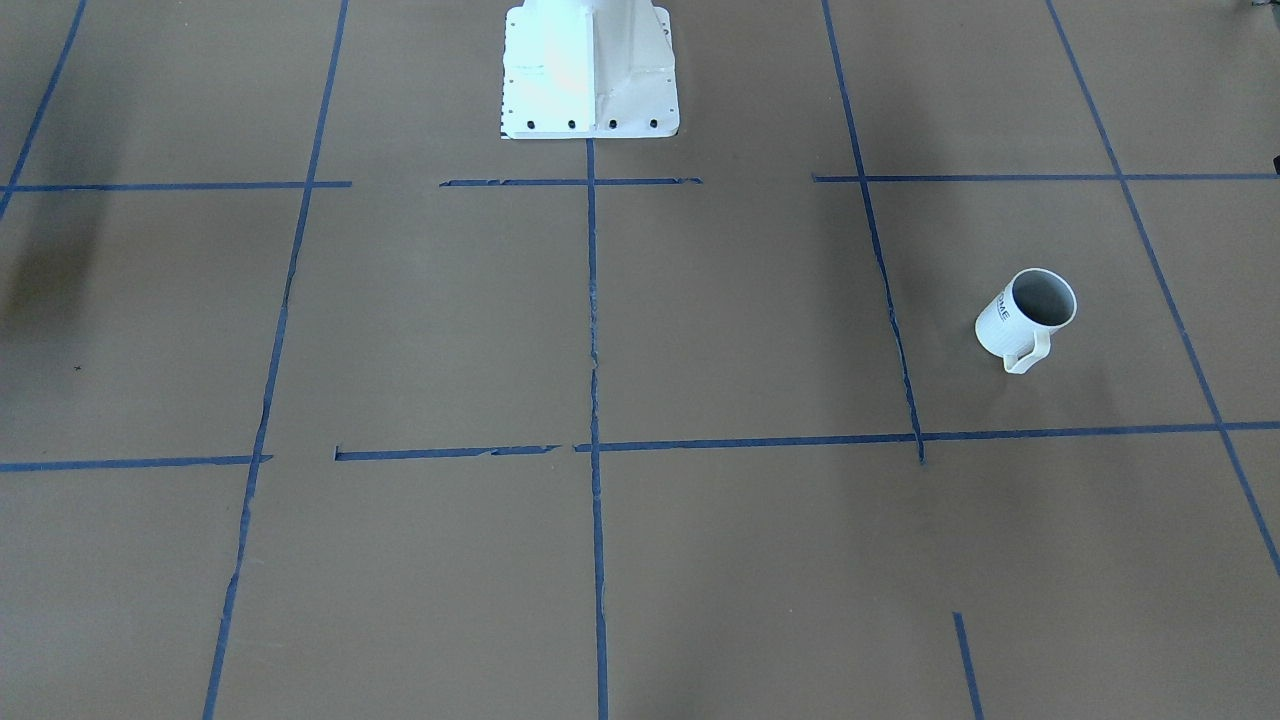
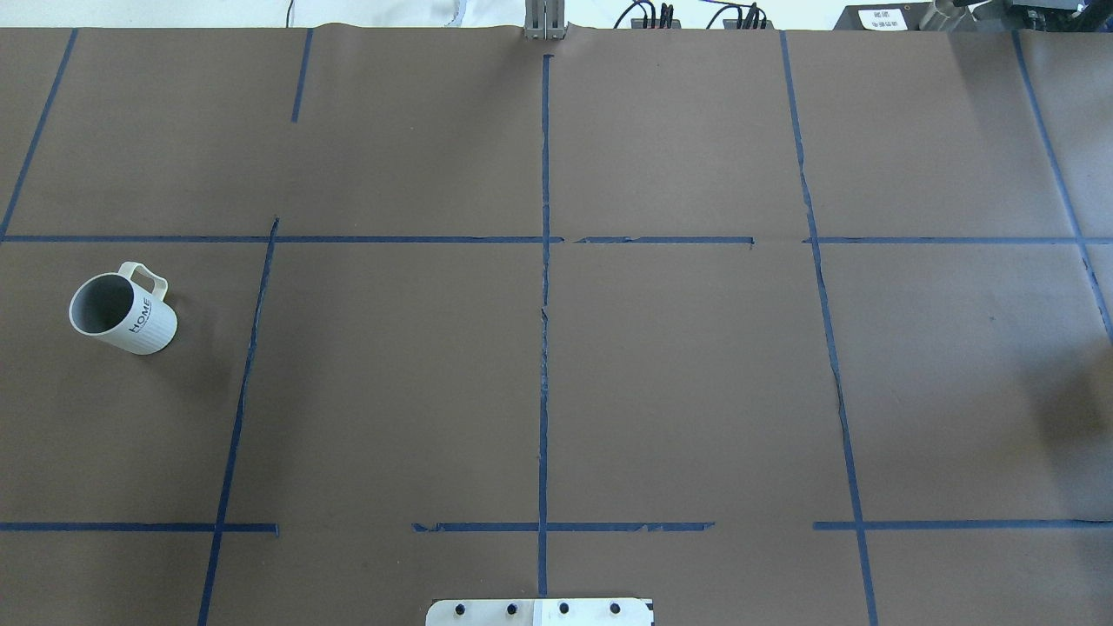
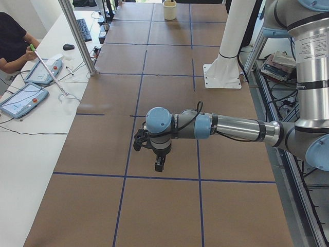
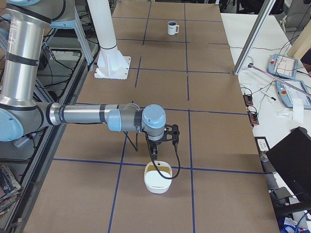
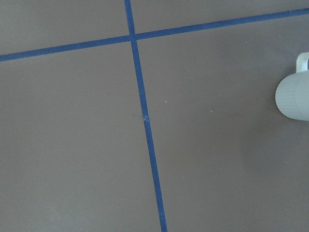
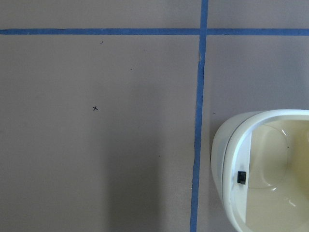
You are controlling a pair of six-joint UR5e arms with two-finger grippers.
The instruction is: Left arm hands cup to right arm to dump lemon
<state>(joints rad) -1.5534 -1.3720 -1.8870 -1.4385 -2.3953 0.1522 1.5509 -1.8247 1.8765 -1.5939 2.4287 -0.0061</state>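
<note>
The white cup (image 1: pixel 1030 318) stands upright on the brown table, its handle toward the operators' side. It also shows in the overhead view (image 2: pixel 122 309), far off in the right side view (image 4: pixel 172 27), and at the right edge of the left wrist view (image 5: pixel 293 99). Its grey inside shows no lemon; the lemon is out of view. The left gripper (image 3: pixel 158 165) hangs over the table and shows only in the left side view, so I cannot tell its state; the cup is hidden there. The right gripper (image 4: pixel 154 150) hangs just above a white bowl (image 4: pixel 158 178); I cannot tell its state.
The white bowl with a black mark inside its rim fills the lower right of the right wrist view (image 6: pixel 260 169). The white robot pedestal (image 1: pixel 590 70) stands at the table's robot side. Blue tape lines grid the table. An operator (image 3: pixel 10 41) and tablets are beside the table.
</note>
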